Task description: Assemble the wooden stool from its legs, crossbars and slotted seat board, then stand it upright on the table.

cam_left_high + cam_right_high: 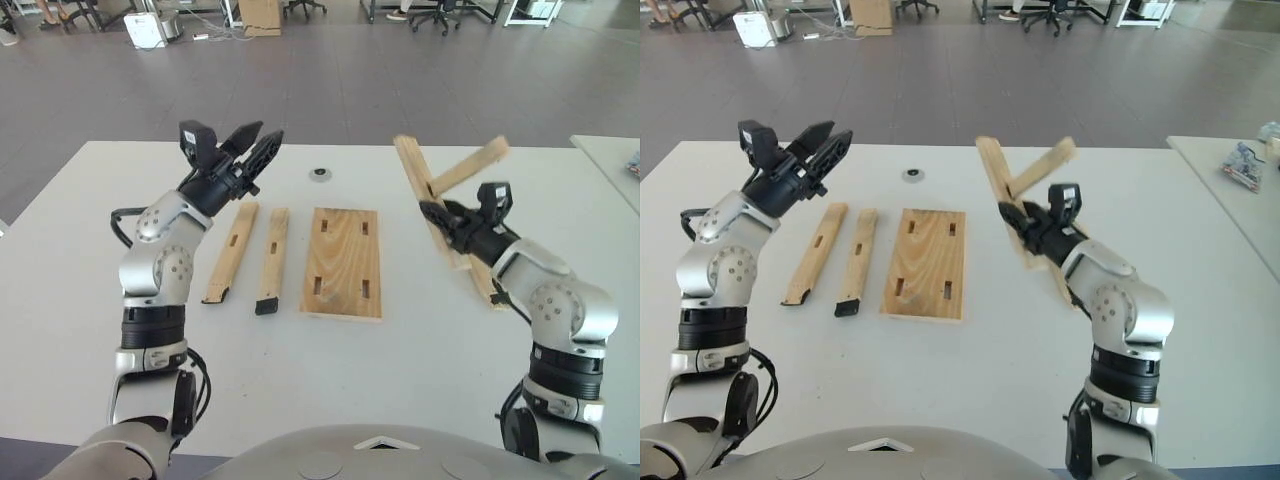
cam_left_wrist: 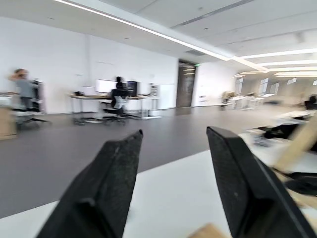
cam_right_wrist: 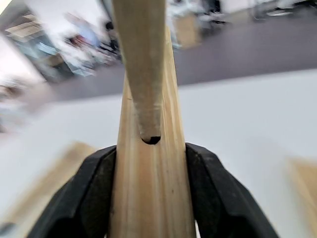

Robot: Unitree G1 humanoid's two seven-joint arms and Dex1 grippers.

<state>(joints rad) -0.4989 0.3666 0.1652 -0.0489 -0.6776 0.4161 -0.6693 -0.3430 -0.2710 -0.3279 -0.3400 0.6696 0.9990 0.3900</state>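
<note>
Left eye view: white table [image 1: 90, 260] with the stool in pieces.

- The seat board [image 1: 343, 262] lies flat at mid-table, four slots showing, touched by neither arm.
- Just beside it on my left lie two slotted legs, side by side but apart. The outer loose leg [image 1: 232, 252] has a dark cap on its near end. The inner loose leg [image 1: 271, 260] has a dark cap on its near end.
- A small round dark disc [image 1: 321, 175] sits beyond the board, toward the far edge.
- The left gripper [image 1: 266, 134] hangs in the air above the far ends of the loose legs. In the left wrist view its black fingers [image 2: 111, 183] are part open with nothing between them.
- A white label on its housing is too small to read.
- The right gripper [image 1: 438, 216] is clamped on the held leg [image 1: 420, 180], which is tilted up off the table to the right of the board.
- In the right wrist view both pads [image 3: 99, 193] press the leg's sides.
- A crossbar [image 1: 470, 165] is seated in that leg's slot and angles up toward the right.
- No readable print on the wood.
</note>
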